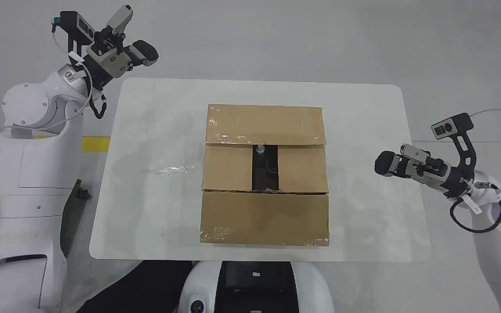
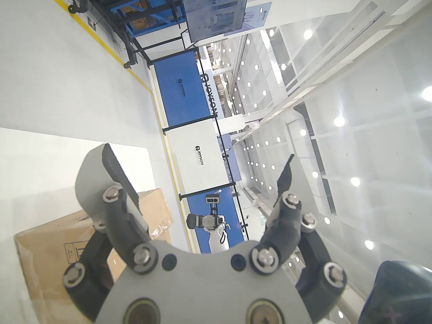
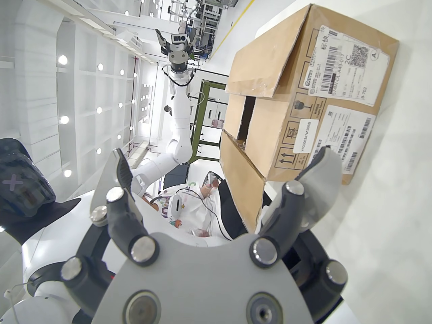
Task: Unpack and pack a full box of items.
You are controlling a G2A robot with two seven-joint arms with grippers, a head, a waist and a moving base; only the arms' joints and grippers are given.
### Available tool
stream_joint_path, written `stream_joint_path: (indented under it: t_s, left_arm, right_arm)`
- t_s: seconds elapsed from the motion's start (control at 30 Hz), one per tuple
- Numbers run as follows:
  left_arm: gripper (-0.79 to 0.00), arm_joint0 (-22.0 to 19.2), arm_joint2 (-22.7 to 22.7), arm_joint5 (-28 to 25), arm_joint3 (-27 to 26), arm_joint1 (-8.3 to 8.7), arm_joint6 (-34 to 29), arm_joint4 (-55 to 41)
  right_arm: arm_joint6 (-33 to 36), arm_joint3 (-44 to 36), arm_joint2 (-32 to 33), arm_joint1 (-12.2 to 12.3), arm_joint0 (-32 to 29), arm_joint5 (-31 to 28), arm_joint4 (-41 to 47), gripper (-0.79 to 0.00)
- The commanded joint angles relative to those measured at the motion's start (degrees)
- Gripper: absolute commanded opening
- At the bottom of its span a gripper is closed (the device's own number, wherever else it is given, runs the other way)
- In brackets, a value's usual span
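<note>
A brown cardboard box point(image 1: 264, 174) stands in the middle of the white table point(image 1: 376, 117). One long flap is folded in and the other out, and the short ones leave a narrow dark slot point(image 1: 266, 168), where something dark shows inside. My left gripper point(image 1: 145, 53) is held open and empty in the air off the table's far left corner, well away from the box point(image 2: 67, 237). My right gripper point(image 1: 383, 163) hovers open and empty over the table's right side, facing the labelled wall of the box point(image 3: 303, 102). In the wrist views both the left gripper point(image 2: 199, 163) and the right gripper point(image 3: 221, 160) have their fingers spread wide.
Bare tabletop rings the box on every side, with the widest strips at the left point(image 1: 156, 180) and right point(image 1: 368, 203). A yellow floor line point(image 1: 95, 143) runs beyond the table's left edge.
</note>
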Motion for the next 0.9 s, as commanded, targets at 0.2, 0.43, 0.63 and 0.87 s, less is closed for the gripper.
stream_joint_path:
  t_s: [0.2,0.43,0.63,0.87]
  left_arm:
    - [0.000,0.0,0.0,0.0,0.0,0.00,0.0,0.0]
    - [0.000,2.7,0.7,0.8,-3.9,-0.15,-0.8,-1.3]
    - [0.000,6.1,1.4,-0.8,-7.4,0.01,-9.2,-2.6]
    - [0.000,9.2,0.5,1.8,-11.3,0.47,-18.7,-7.3]
  right_arm:
    - [0.0,0.0,0.0,0.0,0.0,0.0,0.0,0.000]
    - [0.0,0.0,0.0,0.0,0.0,0.0,0.0,0.000]
    - [0.0,0.0,0.0,0.0,0.0,0.0,0.0,0.000]
    - [0.0,0.0,0.0,0.0,0.0,0.0,0.0,0.000]
